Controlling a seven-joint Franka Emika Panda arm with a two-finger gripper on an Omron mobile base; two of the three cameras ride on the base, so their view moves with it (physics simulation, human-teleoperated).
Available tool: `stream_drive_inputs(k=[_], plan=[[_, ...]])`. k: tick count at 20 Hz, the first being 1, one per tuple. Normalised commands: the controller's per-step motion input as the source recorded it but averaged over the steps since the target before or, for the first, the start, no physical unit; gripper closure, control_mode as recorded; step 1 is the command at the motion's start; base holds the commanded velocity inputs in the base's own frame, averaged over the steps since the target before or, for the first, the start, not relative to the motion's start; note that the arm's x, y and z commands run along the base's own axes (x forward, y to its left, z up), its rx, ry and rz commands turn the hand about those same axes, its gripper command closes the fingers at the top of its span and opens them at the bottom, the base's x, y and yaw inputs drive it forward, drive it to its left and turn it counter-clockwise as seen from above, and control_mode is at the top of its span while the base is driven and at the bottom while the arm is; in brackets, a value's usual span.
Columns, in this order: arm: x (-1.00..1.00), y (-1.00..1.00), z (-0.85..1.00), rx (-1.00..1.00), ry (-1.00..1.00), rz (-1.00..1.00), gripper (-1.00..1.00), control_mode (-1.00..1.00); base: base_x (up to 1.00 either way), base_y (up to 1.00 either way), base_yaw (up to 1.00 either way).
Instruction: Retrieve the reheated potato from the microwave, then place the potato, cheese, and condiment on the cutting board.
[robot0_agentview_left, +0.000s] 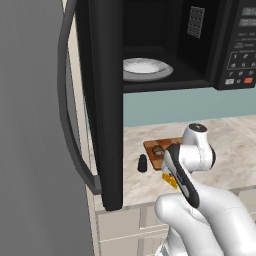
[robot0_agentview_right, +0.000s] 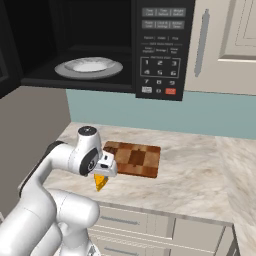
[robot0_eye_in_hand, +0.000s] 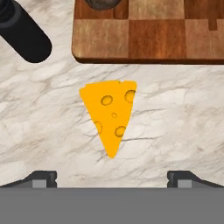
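Over the cheese: the gripper (robot0_eye_in_hand: 112, 177) hangs above the counter (robot0_agentview_right: 200, 175) with its jaws spread wide and nothing between them; the two finger tips (robot0_eye_in_hand: 41, 178) straddle the wedge's narrow end from above.
Cheese position: the cheese (robot0_eye_in_hand: 110, 116) lies flat on the marble just beside the near edge of the cutting board (robot0_eye_in_hand: 157, 33), not touching it, point toward the robot.
Potato position: the potato (robot0_agentview_left: 158, 151) sits on the left far corner of the board, so the judged step in hand is the cheese pick.
Condiment position: the condiment (robot0_agentview_left: 142, 163) stands on the counter just left of the board, off it.
Microwave: the microwave (robot0_agentview_right: 160, 50) is open, its door (robot0_agentview_left: 102, 100) swung out to the left, with a white plate (robot0_agentview_right: 89, 66) inside that looks bare.
Risk, grip: the wedge is flat and tapered; closing near the tip could squeeze it out sideways or let it pivot, so a grip nearer the wide end seems safer.
Risk, neighbours: the shaker stands near the wedge; a sideways drift to the left could knock it over.
Risk, placing: setting the cheese down on the left of the board could nudge the potato and roll it off.
Risk, door: a high swing of the arm to the left could strike the open door.
Writing: the button panel (robot0_agentview_right: 161, 47) carries small pale labels and a keypad with readable digits 0 to 9; one red key shows; no brand is legible.
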Motion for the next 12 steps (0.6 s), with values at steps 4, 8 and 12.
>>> stream_drive_inputs(k=[4,8,12], plan=[[0.14,0.03,-0.11,-0.03,0.15,0.00,-1.00,-1.00,0.00,0.00,0.00],[0.21,0.01,-0.06,-0.01,0.13,0.00,-1.00,-1.00,0.00,0.00,0.00],[0.18,0.00,-0.10,0.00,0.13,0.00,-1.00,-1.00,0.00,0.00,0.00]])
